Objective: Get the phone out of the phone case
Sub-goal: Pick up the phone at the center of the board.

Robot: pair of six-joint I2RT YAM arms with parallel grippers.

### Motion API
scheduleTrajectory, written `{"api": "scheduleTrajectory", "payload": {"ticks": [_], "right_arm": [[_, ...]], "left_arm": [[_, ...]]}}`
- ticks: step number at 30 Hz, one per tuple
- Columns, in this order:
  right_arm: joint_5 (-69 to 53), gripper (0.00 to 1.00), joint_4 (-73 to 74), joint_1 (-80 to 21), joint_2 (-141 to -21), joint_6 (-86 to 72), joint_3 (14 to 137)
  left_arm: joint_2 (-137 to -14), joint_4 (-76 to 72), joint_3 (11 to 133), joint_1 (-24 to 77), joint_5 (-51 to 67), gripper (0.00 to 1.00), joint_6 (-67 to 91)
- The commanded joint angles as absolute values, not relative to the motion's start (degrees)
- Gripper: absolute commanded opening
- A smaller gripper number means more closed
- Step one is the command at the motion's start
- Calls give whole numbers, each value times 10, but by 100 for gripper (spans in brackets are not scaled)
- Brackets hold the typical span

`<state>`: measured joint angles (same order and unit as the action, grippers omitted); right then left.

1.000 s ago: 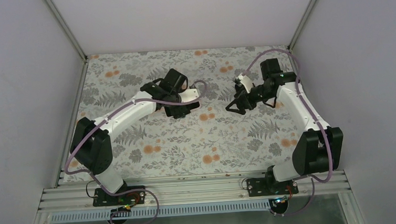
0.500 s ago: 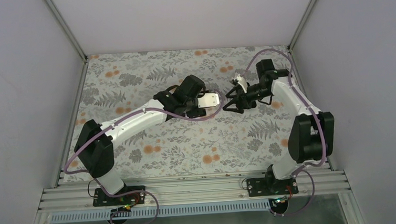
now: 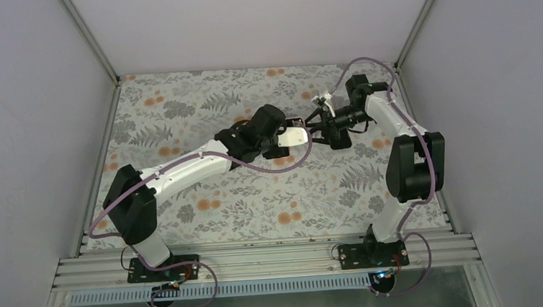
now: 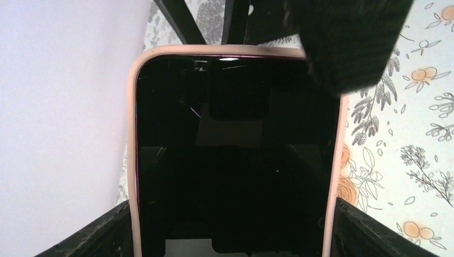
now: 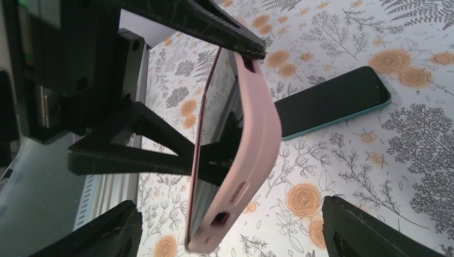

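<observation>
The phone (image 4: 235, 160), dark screen up, sits in a pink case (image 4: 130, 134). My left gripper (image 4: 231, 235) is shut on the case's long sides and holds it above the table; in the top view the cased phone (image 3: 295, 135) sticks out to the right of the left gripper (image 3: 280, 137). My right gripper (image 3: 316, 126) is open at the phone's free end. In the right wrist view the pink case (image 5: 256, 144) is edge-on between the right gripper's (image 5: 231, 233) wide-open fingers (image 5: 104, 235), touching neither. One right finger (image 4: 348, 43) overlaps the phone's top corner in the left wrist view.
A second dark phone in a teal case (image 5: 333, 101) lies flat on the floral tablecloth (image 3: 206, 194) below the held phone. Grey walls and metal frame posts (image 3: 91, 40) close in the table at the back and sides.
My left arm has carried the cased phone up and to the right. My right gripper has swung left and back towards it, and its open fingers now straddle the phone's end.
</observation>
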<state>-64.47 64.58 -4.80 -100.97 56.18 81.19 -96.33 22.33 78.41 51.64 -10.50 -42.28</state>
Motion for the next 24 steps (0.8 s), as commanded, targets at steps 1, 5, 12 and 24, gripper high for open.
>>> {"api": "scheduleTrajectory", "payload": {"ticks": [1, 5, 12, 24], "right_arm": [[-697, 82, 668, -46, -1029, 577, 838], [-702, 71, 660, -47, -1034, 557, 851], [-711, 60, 660, -47, -1036, 541, 854], [-722, 42, 657, -47, -1047, 535, 838]], "left_arm": [[-973, 159, 794, 531, -144, 75, -437], [-987, 134, 787, 536, -168, 75, -448], [-1014, 102, 804, 545, -231, 76, -455], [-1000, 50, 793, 570, -274, 76, -472]]}}
